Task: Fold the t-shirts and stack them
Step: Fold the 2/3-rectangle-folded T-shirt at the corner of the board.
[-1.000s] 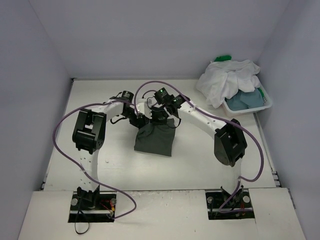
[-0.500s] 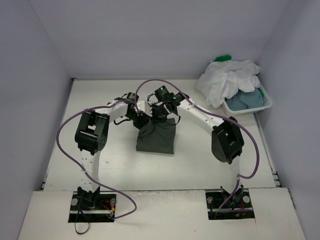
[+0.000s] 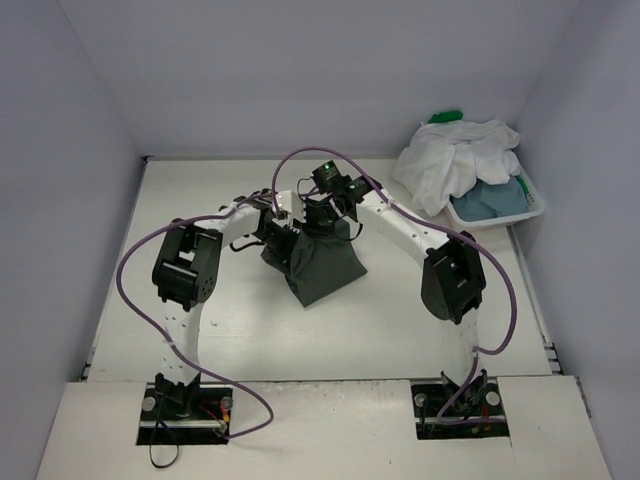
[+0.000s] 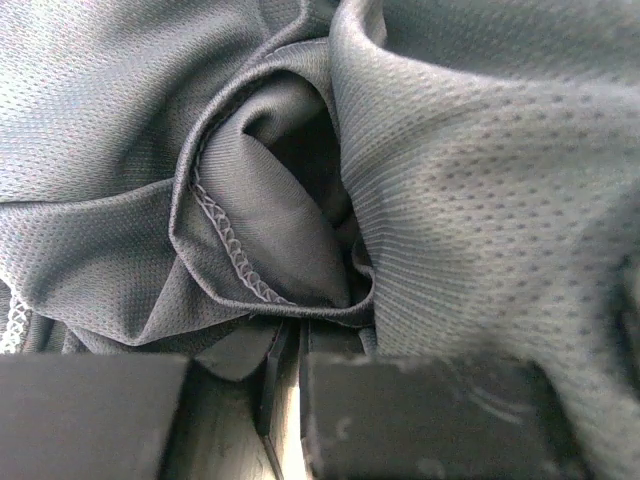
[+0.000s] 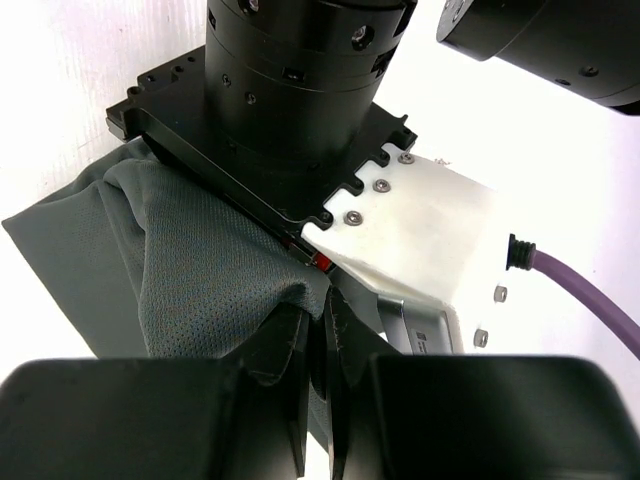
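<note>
I have one t-shirt (image 3: 322, 270) held up over the middle of the table (image 3: 220, 330), the left gripper (image 3: 283, 232) and right gripper (image 3: 318, 215) side by side at its far edge, and the basket (image 3: 495, 216) in the far right corner with a heap of shirts (image 3: 450, 165) piled in it.

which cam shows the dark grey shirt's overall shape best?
Top external: the dark grey t-shirt shows its whole bunched outline, only its top edge hidden by the arms. Left wrist shows just close-up folds and a stitched hem. Right wrist shows one part, pinched in the right end effector, the rest blocked by the left arm.
</note>
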Motion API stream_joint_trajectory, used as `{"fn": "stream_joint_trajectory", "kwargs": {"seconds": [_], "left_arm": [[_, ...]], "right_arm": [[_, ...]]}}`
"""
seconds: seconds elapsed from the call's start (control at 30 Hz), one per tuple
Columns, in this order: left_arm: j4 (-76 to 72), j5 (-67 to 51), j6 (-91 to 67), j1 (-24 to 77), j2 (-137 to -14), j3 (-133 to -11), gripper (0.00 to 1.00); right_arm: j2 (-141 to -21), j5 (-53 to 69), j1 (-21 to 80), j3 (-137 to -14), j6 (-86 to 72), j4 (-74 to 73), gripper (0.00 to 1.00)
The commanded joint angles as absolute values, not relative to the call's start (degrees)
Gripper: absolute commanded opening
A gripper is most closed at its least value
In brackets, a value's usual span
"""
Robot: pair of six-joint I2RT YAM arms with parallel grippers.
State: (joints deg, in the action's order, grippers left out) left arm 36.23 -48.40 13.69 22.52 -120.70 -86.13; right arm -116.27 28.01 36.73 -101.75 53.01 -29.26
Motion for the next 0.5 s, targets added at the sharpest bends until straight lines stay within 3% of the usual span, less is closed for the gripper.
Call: {"fn": "stream_joint_trajectory", "kwargs": {"seconds": [0.0,0.47], "left_arm": [[37.36,-51.68,16.62,25.14,-117.07,-87.71,0.00],[32.61,-44.04,11.79,18.11,-108.20,-93.51,0.00]], "right_arm": [[-117.16,28.74,35.77,-104.77,51.42,-25.05,0.00],[-116.45,28.92,36.82,-102.83,50.71,-24.52,0.00]]}}
